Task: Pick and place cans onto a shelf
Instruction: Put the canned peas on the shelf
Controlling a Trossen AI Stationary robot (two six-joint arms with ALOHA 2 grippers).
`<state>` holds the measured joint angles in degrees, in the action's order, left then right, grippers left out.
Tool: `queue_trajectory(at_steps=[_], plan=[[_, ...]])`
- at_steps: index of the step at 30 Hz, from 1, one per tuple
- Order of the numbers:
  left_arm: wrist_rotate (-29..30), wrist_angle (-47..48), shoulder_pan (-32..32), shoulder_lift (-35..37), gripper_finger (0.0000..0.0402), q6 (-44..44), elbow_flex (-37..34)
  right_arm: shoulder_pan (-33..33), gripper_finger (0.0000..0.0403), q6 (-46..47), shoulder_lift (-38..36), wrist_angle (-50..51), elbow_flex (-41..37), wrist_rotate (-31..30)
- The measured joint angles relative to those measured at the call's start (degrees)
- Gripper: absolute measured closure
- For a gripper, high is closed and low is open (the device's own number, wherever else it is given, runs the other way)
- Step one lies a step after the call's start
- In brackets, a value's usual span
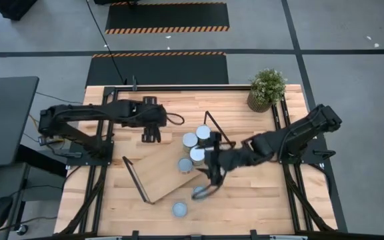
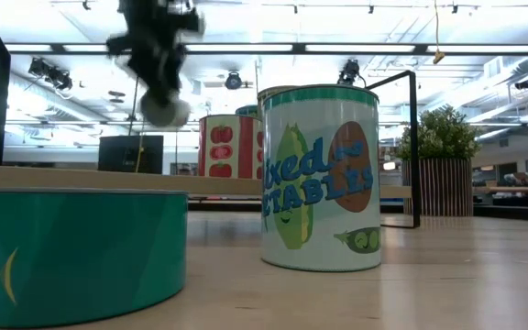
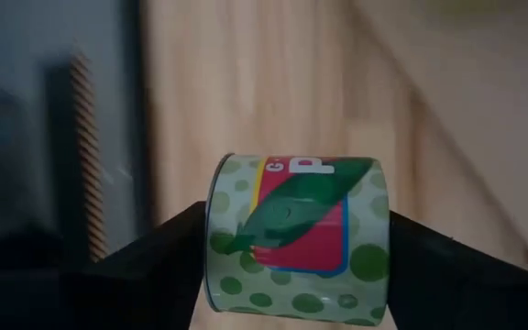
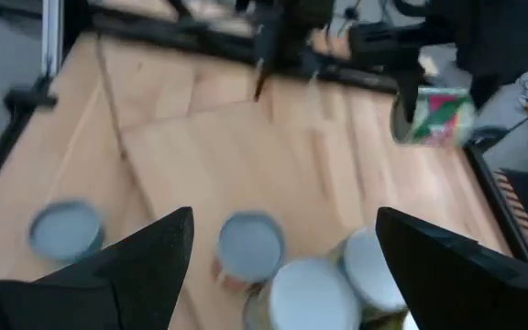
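High view: four cans (image 1: 193,152) sit on the shelf (image 1: 162,170), the left pincer (image 1: 151,135) grips another, the right pincer (image 1: 204,189) hangs open, two wait.

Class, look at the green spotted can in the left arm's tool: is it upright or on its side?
On its side: the can lies sideways between the left tool's fingers.

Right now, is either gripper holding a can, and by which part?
The left gripper holds a green-spotted can lying sideways, its fingers clamped across the two flat ends. The right gripper is open above the shelf's cans, holding nothing.
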<state>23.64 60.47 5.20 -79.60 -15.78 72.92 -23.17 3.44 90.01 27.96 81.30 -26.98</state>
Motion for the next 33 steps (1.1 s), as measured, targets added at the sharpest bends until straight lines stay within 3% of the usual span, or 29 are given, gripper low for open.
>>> queue_trajectory(at_steps=[9,19,25,29,33], plan=[[17.12,-15.22,-15.87,1.93,0.0129,-9.69,3.65,8.07,0.0053,-3.88,-2.68,-9.67,-1.83,7.38],[28.24,-27.16,-25.77,0.89,0.0128,-17.00,3.52,14.19,0.0053,-3.03,-10.20,-39.78,-21.81,14.15],[30.18,-32.04,-27.36,-0.69,0.0128,-24.02,3.42,18.16,0.0053,3.13,-12.94,-52.02,-29.56,21.08],[30.63,-38.40,-27.35,-1.73,0.0128,-32.99,3.48,21.53,0.0052,7.19,-12.59,-56.40,-30.45,29.39],[28.43,-44.17,-27.35,-1.85,0.0128,-40.46,3.48,24.26,0.0047,8.20,-12.48,-57.50,-30.42,33.09]])
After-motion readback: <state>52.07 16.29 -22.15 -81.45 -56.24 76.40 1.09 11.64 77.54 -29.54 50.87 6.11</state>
